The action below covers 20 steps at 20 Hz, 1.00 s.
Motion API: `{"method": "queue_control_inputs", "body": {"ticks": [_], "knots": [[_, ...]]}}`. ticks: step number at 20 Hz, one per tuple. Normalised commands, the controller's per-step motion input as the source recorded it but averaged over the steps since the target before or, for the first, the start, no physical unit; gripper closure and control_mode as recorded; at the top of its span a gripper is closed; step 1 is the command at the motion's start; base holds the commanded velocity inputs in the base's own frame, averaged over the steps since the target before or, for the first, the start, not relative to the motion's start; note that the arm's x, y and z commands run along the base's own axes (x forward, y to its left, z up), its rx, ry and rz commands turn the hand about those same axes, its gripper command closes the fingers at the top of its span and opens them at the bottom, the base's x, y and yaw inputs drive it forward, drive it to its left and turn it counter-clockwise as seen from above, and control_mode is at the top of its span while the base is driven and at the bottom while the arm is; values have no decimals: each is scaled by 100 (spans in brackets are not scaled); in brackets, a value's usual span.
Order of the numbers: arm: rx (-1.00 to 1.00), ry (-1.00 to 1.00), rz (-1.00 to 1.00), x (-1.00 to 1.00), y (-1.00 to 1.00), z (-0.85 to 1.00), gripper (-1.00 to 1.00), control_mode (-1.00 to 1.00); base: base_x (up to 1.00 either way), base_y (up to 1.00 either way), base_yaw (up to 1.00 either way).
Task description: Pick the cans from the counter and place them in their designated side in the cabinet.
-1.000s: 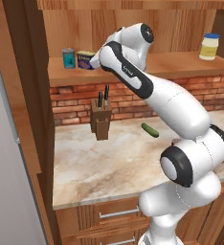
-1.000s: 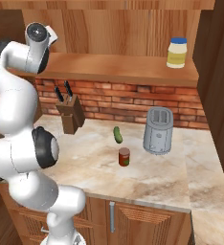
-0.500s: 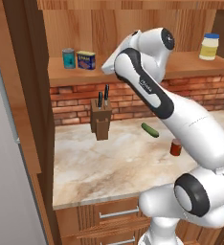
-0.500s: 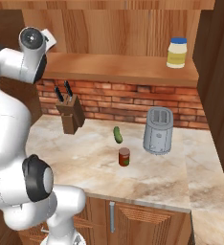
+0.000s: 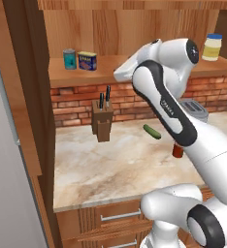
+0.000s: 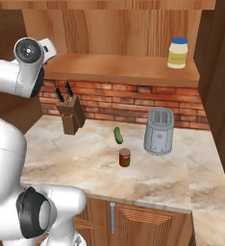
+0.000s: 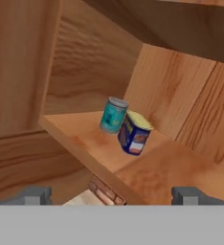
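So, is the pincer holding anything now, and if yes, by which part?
Nothing is held. The pincer is open and empty, its fingertips wide apart, facing the shelf where the blue can stands beside the teal can.

Arm raised high and folded, gripper (image 7: 112, 195) jaws spread wide, holding nothing

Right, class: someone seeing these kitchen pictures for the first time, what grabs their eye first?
Probably the big white arm rearing up to the cabinet shelf, where a blue can stands beside a teal can. Next, the small red-brown can alone on the counter, in front of the toaster.
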Motion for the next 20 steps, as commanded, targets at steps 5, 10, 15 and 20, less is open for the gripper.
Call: {"method": "queue_control_inputs", "body": {"ticks": [5, 10, 15, 20], "knots": [[1, 10, -14, -52, -22, -6, -100, -100, 0, 0, 0], [0, 23, -16, -38, -27, -6, -100, -100, 0, 0, 0], [-2, 27, -11, -25, -33, -19, -100, -100, 0, 0, 0], [-4, 23, -5, -22, -35, -41, -100, -100, 0, 0, 0]]}}
